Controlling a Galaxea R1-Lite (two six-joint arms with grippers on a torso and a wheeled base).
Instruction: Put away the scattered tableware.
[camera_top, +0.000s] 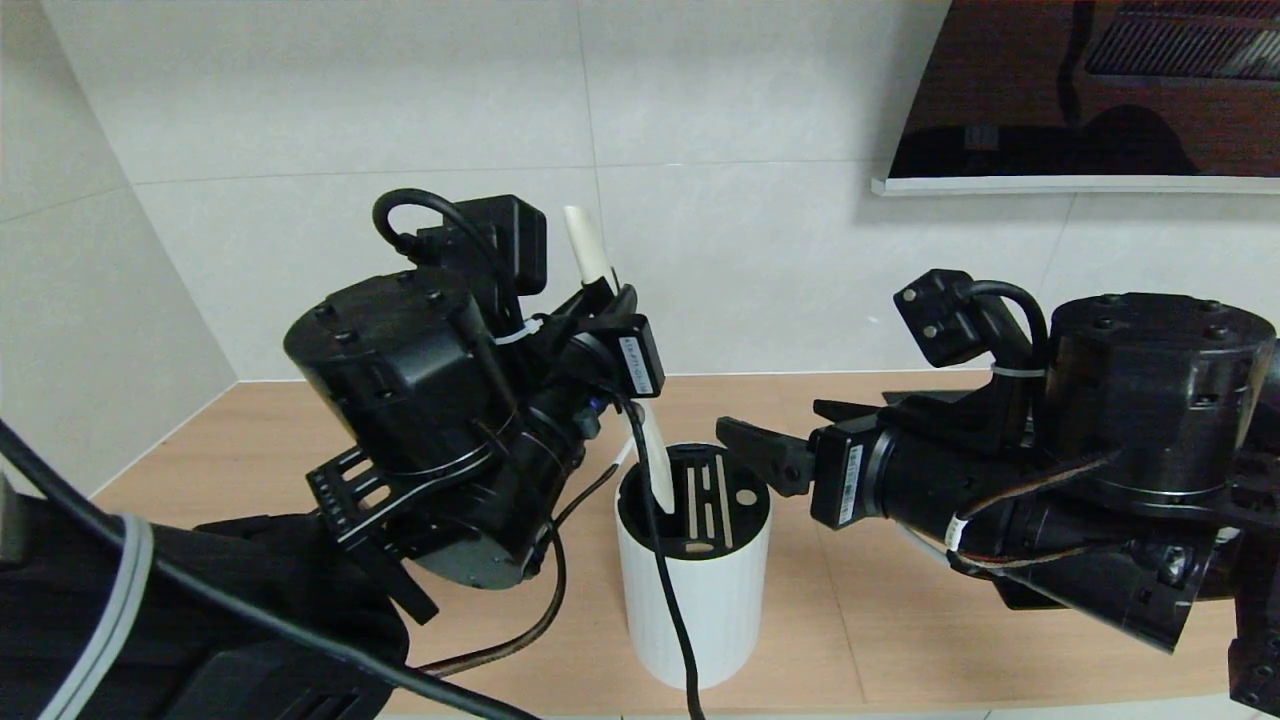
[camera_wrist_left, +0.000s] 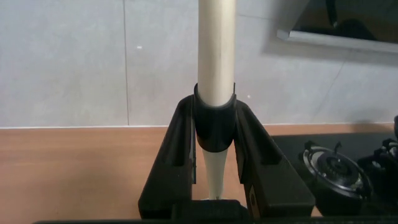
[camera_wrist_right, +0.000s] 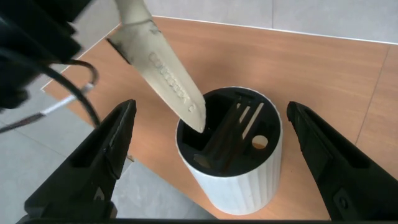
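Knife (camera_wrist_right: 166, 81), cream-coloured, hangs blade-down over the white holder (camera_wrist_right: 236, 186), its tip at the holder's black slotted top. I see my left gripper (camera_wrist_left: 215, 107) clenched on the handle, above the holder. My right gripper (camera_wrist_right: 210, 107) is spread wide, one finger on either side of the holder, grasping nothing

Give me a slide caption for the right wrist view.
Cream knife tip-down at the white holder's top opening, right gripper open beside it.
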